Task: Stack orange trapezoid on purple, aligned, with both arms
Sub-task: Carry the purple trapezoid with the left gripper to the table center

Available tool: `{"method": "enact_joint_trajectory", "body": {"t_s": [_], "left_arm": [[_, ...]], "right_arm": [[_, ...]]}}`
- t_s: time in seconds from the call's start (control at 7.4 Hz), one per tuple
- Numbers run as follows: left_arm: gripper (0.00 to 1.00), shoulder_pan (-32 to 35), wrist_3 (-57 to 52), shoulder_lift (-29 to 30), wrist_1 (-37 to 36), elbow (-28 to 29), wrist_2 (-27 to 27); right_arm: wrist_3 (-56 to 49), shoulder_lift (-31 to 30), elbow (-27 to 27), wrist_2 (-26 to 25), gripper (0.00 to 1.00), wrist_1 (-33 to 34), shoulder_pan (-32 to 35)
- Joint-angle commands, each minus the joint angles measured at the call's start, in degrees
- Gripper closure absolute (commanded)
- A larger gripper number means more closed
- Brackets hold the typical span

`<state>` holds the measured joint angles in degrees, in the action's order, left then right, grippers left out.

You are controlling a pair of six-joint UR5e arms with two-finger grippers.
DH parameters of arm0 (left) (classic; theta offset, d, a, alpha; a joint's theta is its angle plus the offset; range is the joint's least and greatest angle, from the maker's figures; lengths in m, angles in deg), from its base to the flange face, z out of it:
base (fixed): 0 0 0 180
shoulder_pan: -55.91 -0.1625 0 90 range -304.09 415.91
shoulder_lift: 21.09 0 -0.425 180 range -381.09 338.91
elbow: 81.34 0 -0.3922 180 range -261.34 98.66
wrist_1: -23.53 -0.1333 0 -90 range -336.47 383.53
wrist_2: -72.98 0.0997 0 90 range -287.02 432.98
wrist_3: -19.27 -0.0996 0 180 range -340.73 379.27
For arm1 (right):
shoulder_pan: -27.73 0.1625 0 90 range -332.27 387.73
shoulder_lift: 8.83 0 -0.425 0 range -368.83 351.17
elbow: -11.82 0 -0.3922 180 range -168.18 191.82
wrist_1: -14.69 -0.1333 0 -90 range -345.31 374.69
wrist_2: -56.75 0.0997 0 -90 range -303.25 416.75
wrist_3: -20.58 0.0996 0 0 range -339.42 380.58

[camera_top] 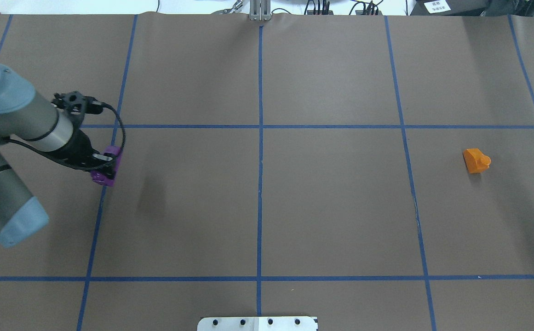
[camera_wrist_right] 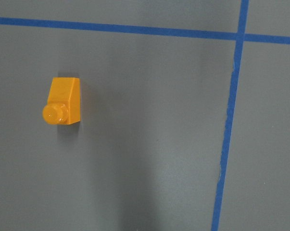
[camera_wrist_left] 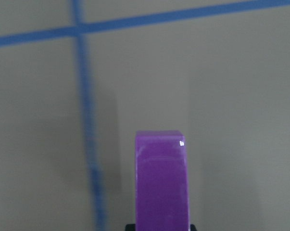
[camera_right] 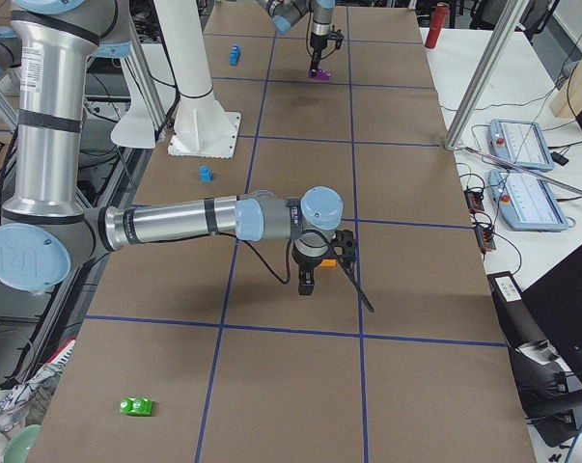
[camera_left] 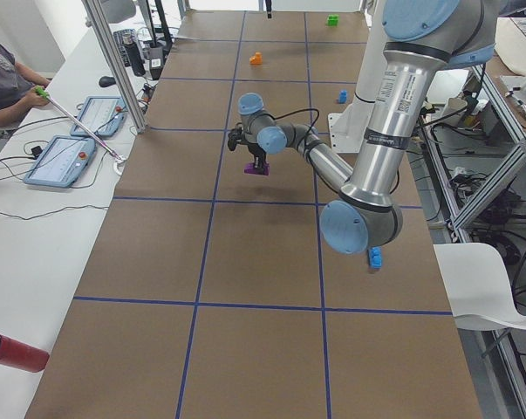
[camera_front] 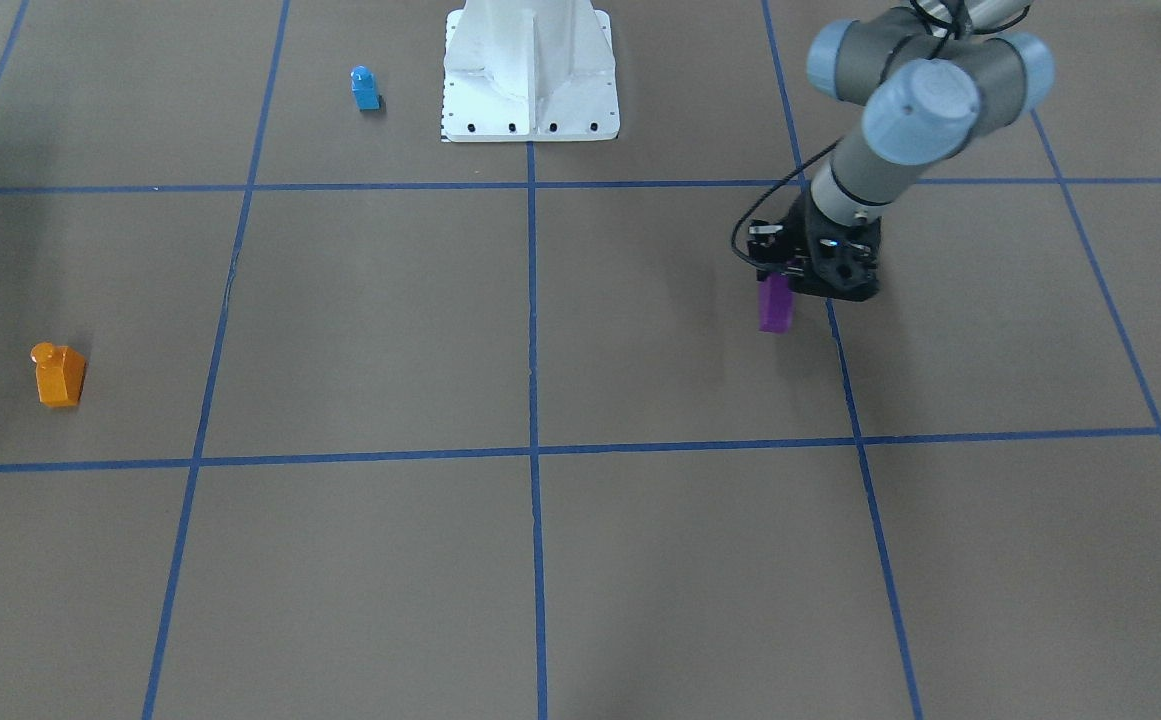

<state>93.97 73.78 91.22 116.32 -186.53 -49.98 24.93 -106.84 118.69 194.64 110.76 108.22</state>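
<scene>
The purple block [camera_front: 775, 305] is clamped in my left gripper [camera_front: 780, 285], which is shut on it and holds it a little above the table, on the robot's left side. It also shows in the overhead view [camera_top: 106, 170] and fills the lower middle of the left wrist view [camera_wrist_left: 161, 178]. The orange trapezoid [camera_front: 60, 375] stands alone on the table far to the robot's right [camera_top: 476, 161], with its stud up in the right wrist view [camera_wrist_right: 63, 102]. My right gripper [camera_right: 307, 280] shows only in the exterior right view, hanging near the orange block; it is open.
A small blue one-stud block [camera_front: 365, 88] stands beside the white robot base [camera_front: 530, 70]. A long blue brick [camera_right: 235, 53] and a green brick [camera_right: 136, 406] lie near the table's robot-side edge. An operator [camera_left: 1, 78] sits at the far side.
</scene>
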Motion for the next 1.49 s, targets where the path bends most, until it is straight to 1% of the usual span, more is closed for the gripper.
{"method": "enact_joint_trajectory", "body": {"t_s": [0.0,0.14,0.27,0.41,0.68,0.95,1.35], "left_arm": [[1.00,-8.5,10.0,17.5,-5.9,9.2,6.8],[1.00,-8.8,11.7,23.5,-5.8,15.6,6.9],[1.00,-9.3,11.9,27.0,-5.7,19.9,7.5],[1.00,-10.5,12.0,27.6,-5.3,21.1,9.3],[1.00,-11.2,12.0,28.2,-4.6,22.6,9.6],[1.00,-11.3,13.4,30.2,-4.3,25.0,9.5],[1.00,-11.3,13.0,30.7,-4.2,26.0,9.5]], "right_arm": [[0.1,0.0,-0.1,0.0,0.00,0.0,-0.5],[0.2,0.0,-0.1,0.0,0.00,0.0,-0.6],[0.2,-0.1,0.0,0.0,0.00,0.0,-0.7],[0.2,0.0,-0.1,0.0,0.00,0.0,-0.7],[0.3,0.0,0.0,0.0,0.00,0.0,-0.9],[0.3,-0.1,0.0,0.1,0.00,0.0,-0.9],[0.3,0.0,-0.1,0.1,0.00,0.1,-0.9]]}}
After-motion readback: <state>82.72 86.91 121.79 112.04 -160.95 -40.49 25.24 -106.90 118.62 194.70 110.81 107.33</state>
